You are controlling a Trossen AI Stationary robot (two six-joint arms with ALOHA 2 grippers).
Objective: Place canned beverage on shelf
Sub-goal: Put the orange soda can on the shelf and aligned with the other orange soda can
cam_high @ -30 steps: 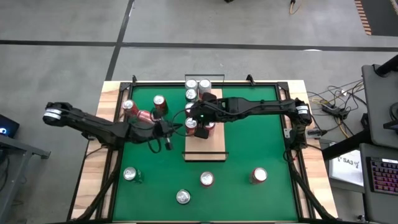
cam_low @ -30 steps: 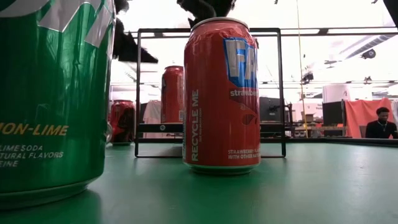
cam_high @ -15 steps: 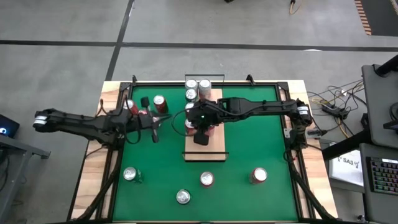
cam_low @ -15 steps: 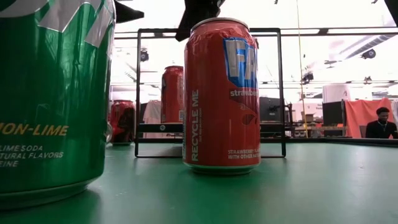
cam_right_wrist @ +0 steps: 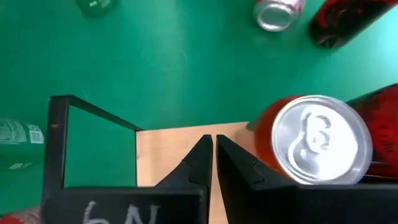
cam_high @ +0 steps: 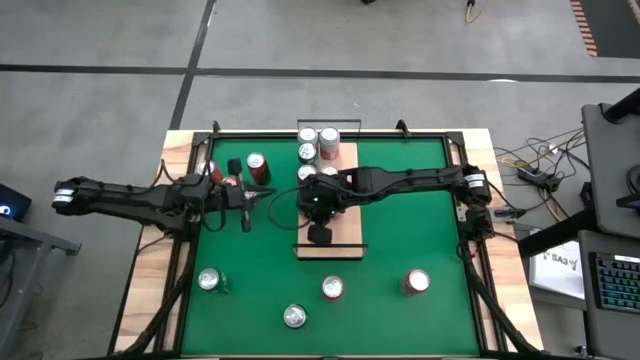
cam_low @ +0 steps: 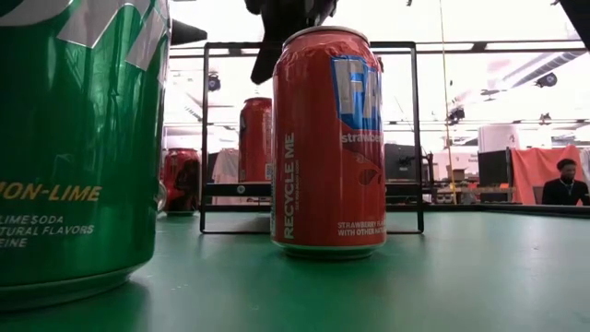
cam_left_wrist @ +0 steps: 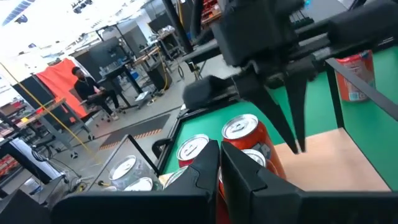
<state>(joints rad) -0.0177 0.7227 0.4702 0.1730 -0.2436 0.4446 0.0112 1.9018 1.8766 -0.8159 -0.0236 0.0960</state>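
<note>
**Entry: canned beverages to shelf, stock and status**

1. Nearest row, loose on the green mat (cam_high: 400, 230) of the desk (cam_high: 150, 300):
   - a green lime-soda can (cam_low: 74, 138), upright, at the front edge
   - a red can (cam_low: 327, 138) just beyond it
   - a second green can (cam_high: 208, 280) to the left
   - a second red can (cam_high: 415, 282) to the right
   - All four stand well apart, and none is on the shelf.

2. Shelf (cam_high: 345, 245), mid-desk, long axis running front to back.
   - The near half is bare board.
   - The far half carries a cluster of upright cans, red ones among them (cam_high: 329, 136).
   - The exact count cannot be told, since the arm hides part of the cluster.

3. Right pincer (cam_right_wrist: 211, 149):
   - It is above the bare near part of the shelf.
   - The tips are pressed together and hold nothing.
   - A red can with a silver top (cam_right_wrist: 320, 140) stands on the board just beside it, apart from the tips.

4. Left pincer (cam_high: 246, 218):
   - It is over the mat to the left of the shelf, tips together and empty.
   - Two red cans (cam_high: 257, 163) stand near it, beyond the arm.

5. Status, as a judgement: neither arm carries a can, so the work is between placements and is partly done.
   - The next move calls for spreading a pincer and lowering it around one loose can.
   - That can then needs setting upright on the bare near board, clear of its neighbours and of the black end rail (cam_right_wrist: 62, 124).
</note>
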